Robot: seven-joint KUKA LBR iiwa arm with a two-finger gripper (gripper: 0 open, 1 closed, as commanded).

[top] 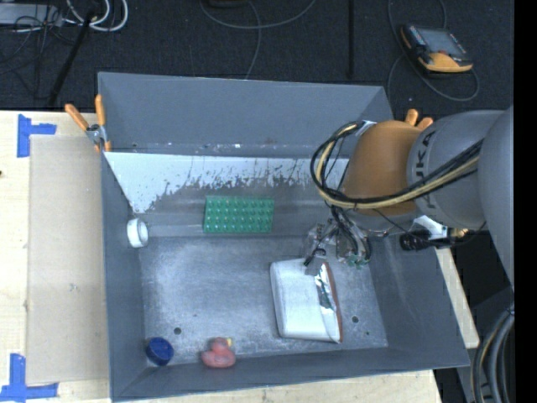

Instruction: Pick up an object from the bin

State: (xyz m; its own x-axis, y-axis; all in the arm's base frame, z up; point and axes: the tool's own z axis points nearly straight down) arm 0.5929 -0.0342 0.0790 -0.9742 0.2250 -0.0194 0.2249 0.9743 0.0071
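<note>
Arm [470, 170] | jaws over white packet [295, 309], at its upper-right edge | jaws' state: cannot tell

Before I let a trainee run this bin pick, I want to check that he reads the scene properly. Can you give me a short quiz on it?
1. True or false: the blue round thing and the pink toy lie near each other in the near left corner of the bin.
2. Which thing lies closest to the jaws? A: the studded block. B: the flat white packet. C: the white cap at the left wall.
3. What colour is the studded block by the far wall?

Key: 1 true; 2 B; 3 green.
</note>
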